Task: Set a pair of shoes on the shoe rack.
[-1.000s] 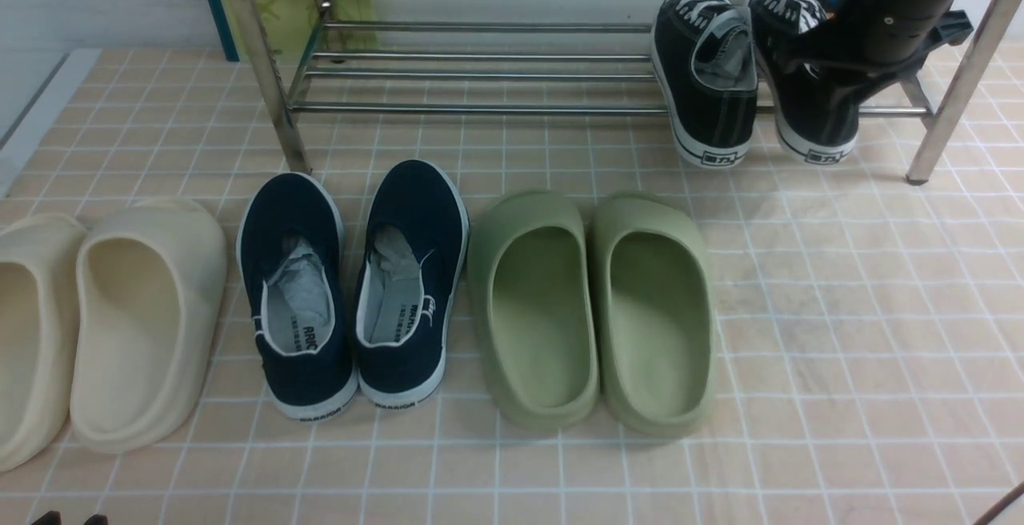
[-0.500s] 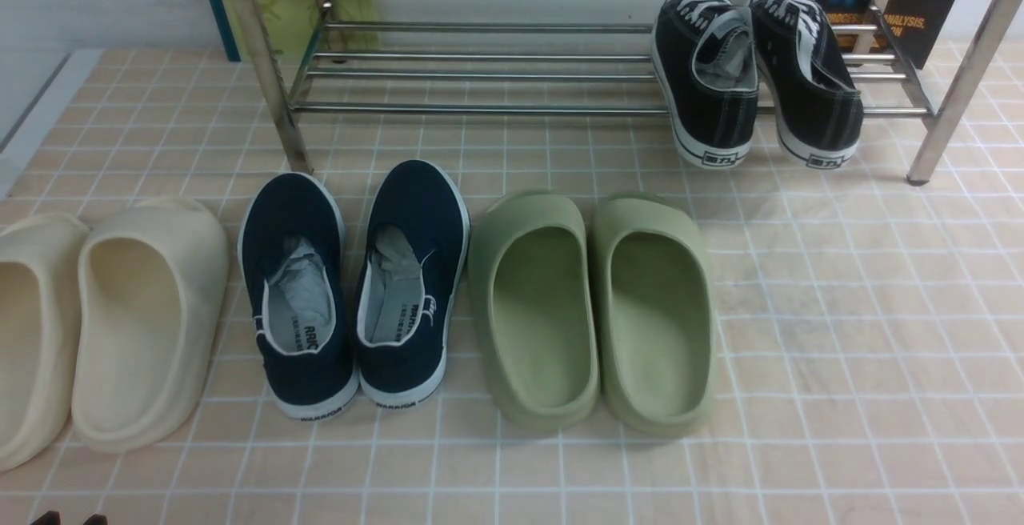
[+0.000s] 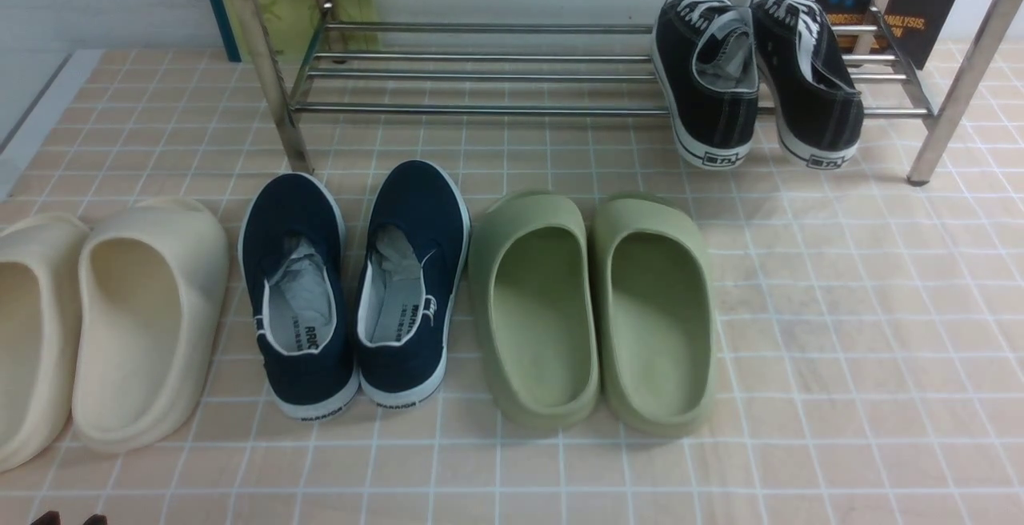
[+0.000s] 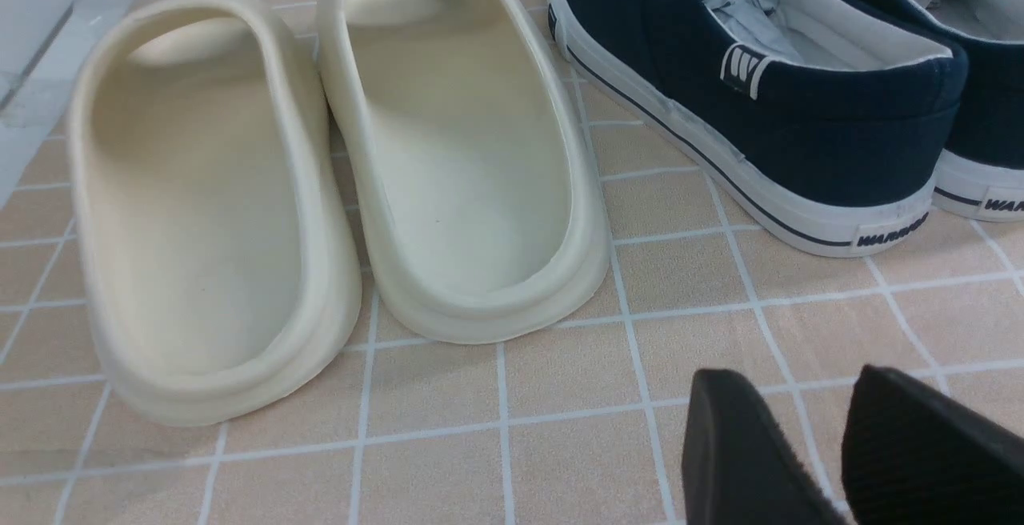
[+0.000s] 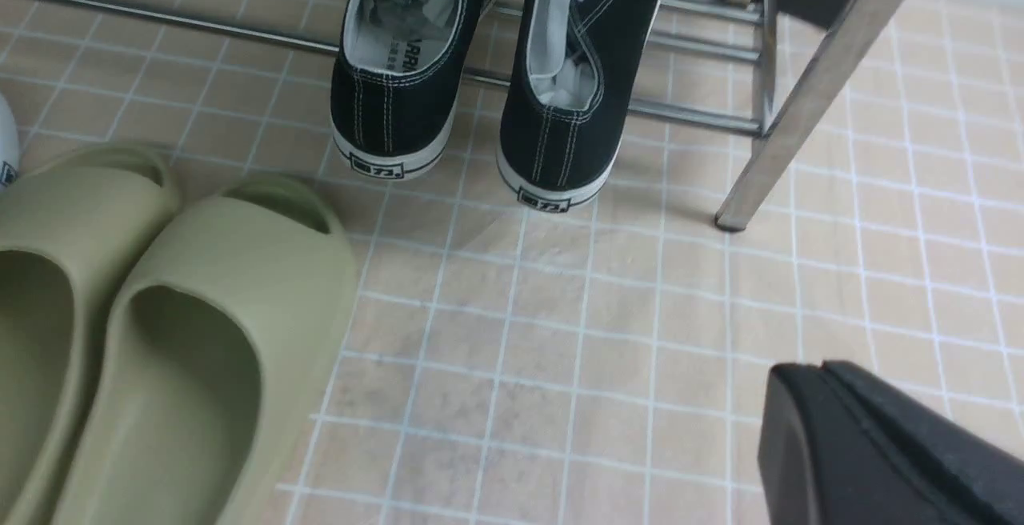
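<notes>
Right gripper (image 5: 808,385), jaws pressed together, empty; black sneakers (image 5: 560,109) lie ahead, heels toward it, on the chrome shoe rack (image 5: 816,85). Left gripper (image 4: 804,385) spread, farther off.

Pair of shoes (image 3: 708,93) on the shoe rack (image 3: 480,108), right end; slip-ons (image 3: 356,285) on floor (image 3: 840,309) before it
</notes>
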Motion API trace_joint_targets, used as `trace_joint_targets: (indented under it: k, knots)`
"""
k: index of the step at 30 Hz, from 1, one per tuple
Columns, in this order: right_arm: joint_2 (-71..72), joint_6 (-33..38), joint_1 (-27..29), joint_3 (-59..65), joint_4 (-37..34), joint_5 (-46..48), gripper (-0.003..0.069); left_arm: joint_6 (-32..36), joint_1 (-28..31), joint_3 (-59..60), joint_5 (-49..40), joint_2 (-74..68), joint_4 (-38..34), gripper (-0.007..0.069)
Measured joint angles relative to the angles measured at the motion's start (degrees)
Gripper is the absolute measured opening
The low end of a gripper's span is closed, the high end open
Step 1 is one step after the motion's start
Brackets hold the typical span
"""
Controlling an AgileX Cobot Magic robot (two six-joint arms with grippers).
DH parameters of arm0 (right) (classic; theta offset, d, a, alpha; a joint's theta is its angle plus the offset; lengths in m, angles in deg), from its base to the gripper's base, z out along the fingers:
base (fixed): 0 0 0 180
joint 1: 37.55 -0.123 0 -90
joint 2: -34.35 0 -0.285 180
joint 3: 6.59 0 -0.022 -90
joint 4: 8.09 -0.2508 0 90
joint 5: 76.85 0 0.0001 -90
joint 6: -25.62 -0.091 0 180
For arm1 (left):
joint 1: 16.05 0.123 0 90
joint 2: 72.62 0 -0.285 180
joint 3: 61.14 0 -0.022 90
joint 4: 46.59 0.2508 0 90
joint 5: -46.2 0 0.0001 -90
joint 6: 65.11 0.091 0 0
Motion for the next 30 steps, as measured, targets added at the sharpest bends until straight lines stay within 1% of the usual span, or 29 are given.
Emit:
trace_joint_targets:
  k: [1, 2, 3, 5, 6, 7, 10, 11, 14, 17, 19, 21, 30]
  knots:
    - [0.00, 0.00, 0.00, 0.99, 0.14, 0.00, -0.0017, 0.00, 0.00, 0.00, 0.00, 0.00, 0.00, 0.0239]
    - [5.45, 0.00, 0.00, 7.94, 0.70, -6.29, -0.0017, 0.00, 0.00, 0.00, 0.00, 0.00, 0.00, 0.0239]
    - [8.60, 0.00, 0.00, 12.85, 0.70, -10.02, -0.0017, 0.00, 0.00, 0.00, 0.00, 0.00, 0.00, 0.0239]
    - [14.22, -0.34, 0.00, 22.34, -0.39, -16.53, -0.0017, 0.00, 0.00, 0.00, 0.00, 0.00, 0.00, 0.0239]
    - [17.44, -1.06, 0.00, 28.60, -1.96, -22.47, -0.0017, 0.00, 0.00, 0.00, 0.00, 0.00, 0.00, 0.0239]
    - [17.83, -1.28, 0.00, 29.44, -2.39, -23.31, -0.0017, 0.00, 0.00, 0.00, 0.00, 0.00, 0.00, 0.0239]
    - [21.40, -2.19, 0.00, 39.69, -4.74, -33.23, -0.0017, 0.00, 0.00, 0.00, 0.00, 0.00, 0.00, 0.0239]
    - [22.51, -2.52, 0.00, 44.41, -5.46, -39.14, -0.0017, 0.00, 0.00, 0.00, 0.00, 0.00, 0.00, 0.0239]
    - [22.87, -2.63, 0.00, 52.11, -5.95, -51.74, -0.0017, 0.00, 0.00, 0.00, 0.00, 0.00, 0.06, 0.0239]
    - [22.87, -2.63, 0.00, 58.08, -5.95, -61.28, -0.0015, 0.00, 0.00, 0.00, 0.00, 0.00, 0.06, 0.0239]
    - [22.87, -2.63, 0.00, 60.79, -5.95, -64.14, -0.0015, 0.00, 0.00, 0.00, 0.00, 0.00, 0.10, 0.0239]
    - [22.87, -2.68, 0.00, 62.06, -5.90, -64.26, -0.0014, 0.00, 0.00, 0.00, 0.00, 0.00, 0.10, 0.0239]
    - [22.87, -2.68, 0.00, 62.14, -5.47, -56.16, -0.0008, 0.00, 0.00, 0.00, -0.03, 0.00, 0.21, 0.0239]
